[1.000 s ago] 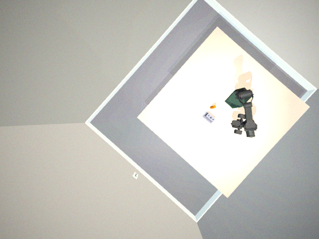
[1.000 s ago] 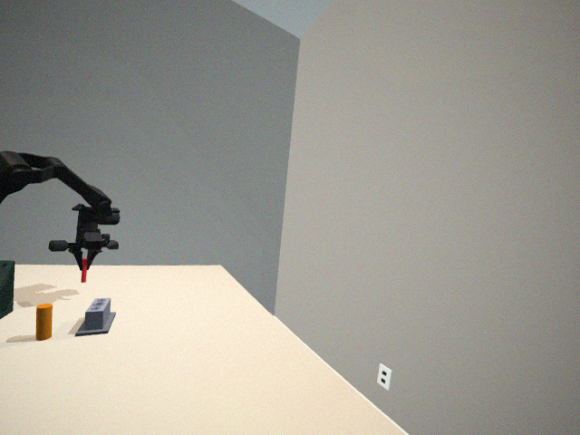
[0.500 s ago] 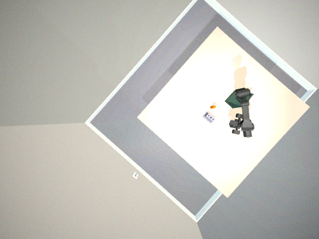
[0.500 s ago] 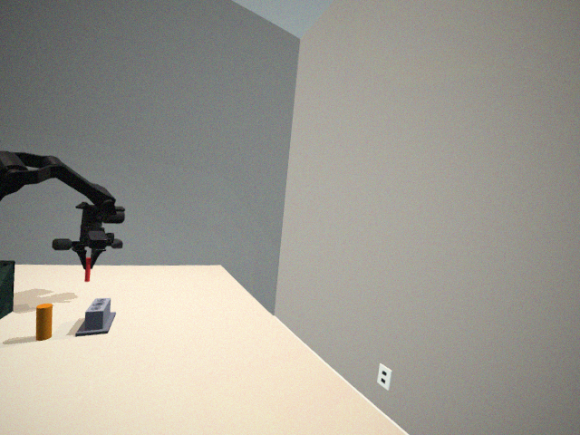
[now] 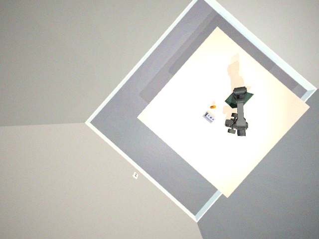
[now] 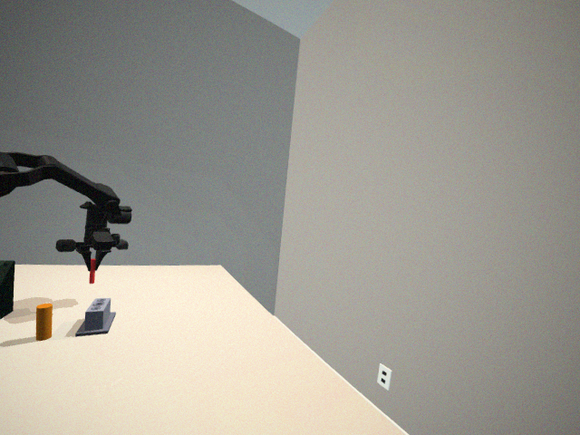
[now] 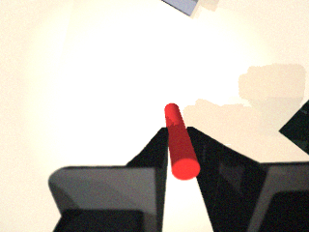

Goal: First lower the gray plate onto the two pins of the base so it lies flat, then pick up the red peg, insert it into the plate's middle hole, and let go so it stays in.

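The tool [image 6: 92, 263] pinches the peg [image 6: 91, 271] upright above the tabletop [image 6: 197, 355], at the left of the exterior view. The plate [image 6: 100, 304] sits on the base [image 6: 95, 324] lower down, beside an orange cylinder [image 6: 43, 321].

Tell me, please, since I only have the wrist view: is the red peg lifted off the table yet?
Observer: Yes. In the exterior view the red peg hangs upright from the gripper, above the table.
Operator: Is the plate on the base?
Observer: The gray plate sits on top of the base, holes facing up.
Operator: Anything standing near it?
Observer: An orange cylinder stands upright beside the base, apart from it.
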Tool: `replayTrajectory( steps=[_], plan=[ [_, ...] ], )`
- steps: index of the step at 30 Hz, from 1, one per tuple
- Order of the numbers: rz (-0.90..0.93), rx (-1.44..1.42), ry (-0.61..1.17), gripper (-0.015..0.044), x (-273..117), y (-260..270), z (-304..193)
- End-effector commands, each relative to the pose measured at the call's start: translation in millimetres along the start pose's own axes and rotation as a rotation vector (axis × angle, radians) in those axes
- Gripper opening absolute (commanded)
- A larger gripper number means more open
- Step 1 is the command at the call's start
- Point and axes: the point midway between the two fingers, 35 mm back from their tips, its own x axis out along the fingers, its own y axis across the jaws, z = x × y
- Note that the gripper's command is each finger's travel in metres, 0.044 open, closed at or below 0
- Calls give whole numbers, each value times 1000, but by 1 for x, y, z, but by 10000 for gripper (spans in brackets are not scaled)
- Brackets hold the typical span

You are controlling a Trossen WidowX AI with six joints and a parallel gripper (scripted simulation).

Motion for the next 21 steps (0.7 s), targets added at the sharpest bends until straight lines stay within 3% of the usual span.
replayTrajectory(
  steps=[1, 21],
  plan=[
    [9, 1, -3, 0, -3, 2, 12],
    [13, 9, -6, 0, -4, 0, 70]
  ],
)
